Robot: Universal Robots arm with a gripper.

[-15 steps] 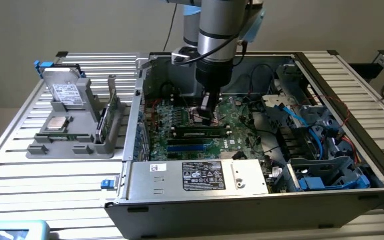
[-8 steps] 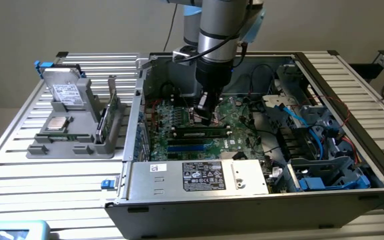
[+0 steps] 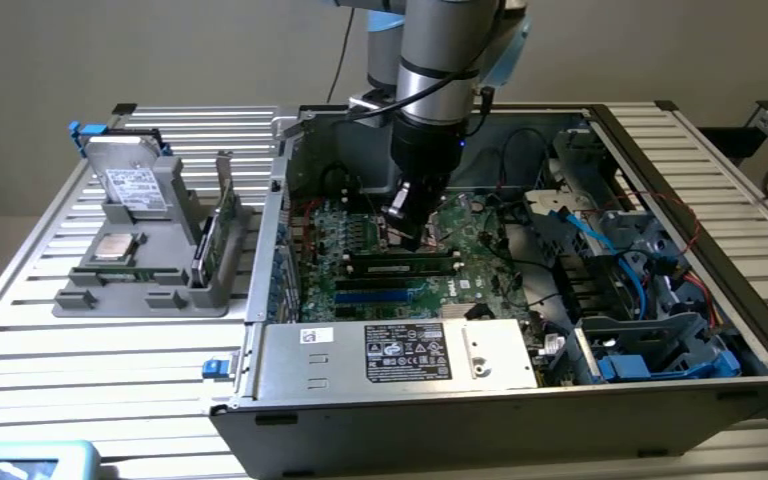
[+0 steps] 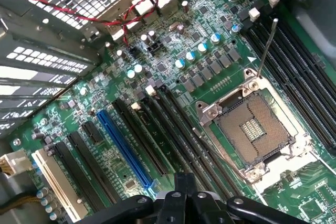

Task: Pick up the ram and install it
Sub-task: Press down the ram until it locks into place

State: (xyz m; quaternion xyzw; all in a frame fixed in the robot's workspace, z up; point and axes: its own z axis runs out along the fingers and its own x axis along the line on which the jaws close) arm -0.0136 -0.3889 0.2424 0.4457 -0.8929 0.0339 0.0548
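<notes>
open pc case (image 3: 291, 180) sitting on the slatted worktop (image 3: 37, 330), arm reaching down into it. lots of clutter in there: a power supply (image 3: 404, 352) with its label along the near edge, blue cables (image 3: 624, 250) and drive cages on the exterior view's right, and black wires draped over the motherboard (image 3: 357, 235). outside the case, on the exterior view's left, a grey holder (image 3: 137, 275) carries a metal drive (image 3: 131, 185), a cpu (image 3: 117, 245) and a wider green card (image 3: 231, 220) standing on edge. the ram (image 3: 398, 266) looks to be lying along one of the black slots in the middle of the board, long axis running left to right across the exterior view, flat edge down, just above the blue slots (image 3: 377, 292). can't say for sure whether it's fully seated. the gripper (image 3: 411, 238) hangs straight down right over the middle of the stick, tips just above it or touching, hard to call. from the wrist view the gripper (image 4: 185, 198) sits over the long slots beside the empty cpu socket (image 4: 254, 129), with a blue slot (image 4: 126, 148) and red wires (image 4: 121, 22) further off. whether the jaws are spread or closed, i honestly can't tell.
</notes>
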